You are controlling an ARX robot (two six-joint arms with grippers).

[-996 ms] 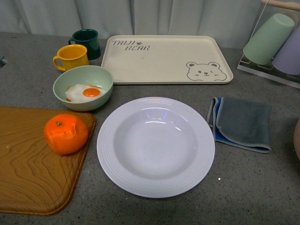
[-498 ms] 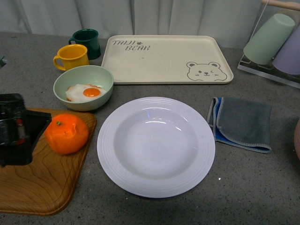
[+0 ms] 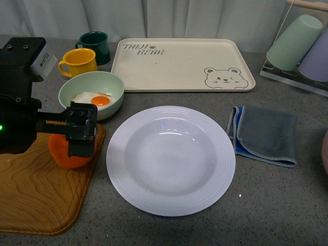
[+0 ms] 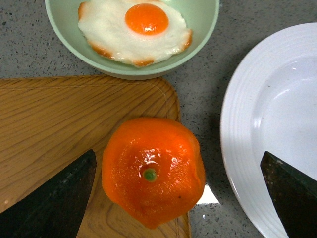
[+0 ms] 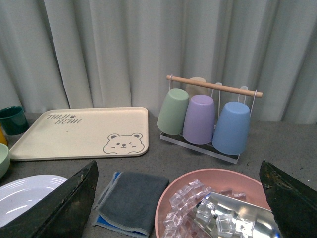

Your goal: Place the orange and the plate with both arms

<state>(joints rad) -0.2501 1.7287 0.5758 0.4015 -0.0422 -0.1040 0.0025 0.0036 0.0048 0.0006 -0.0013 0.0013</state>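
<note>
The orange sits at the right end of a wooden cutting board, mostly hidden behind my left gripper. In the left wrist view the orange lies stem up between the wide-open fingers of the left gripper, which do not touch it. The white plate with a ribbed rim rests empty on the grey table just right of the orange; it also shows in the left wrist view. My right gripper is open and empty above a pink bowl; it is not in the front view.
A green bowl with a fried egg stands behind the orange. Yellow mug, dark green mug and cream bear tray are at the back. Grey cloth, cup rack, pink bowl of ice are at the right.
My left arm has come into view from the left and moved right and down over the orange, fingers open around it. The orange and the plate have not moved.
</note>
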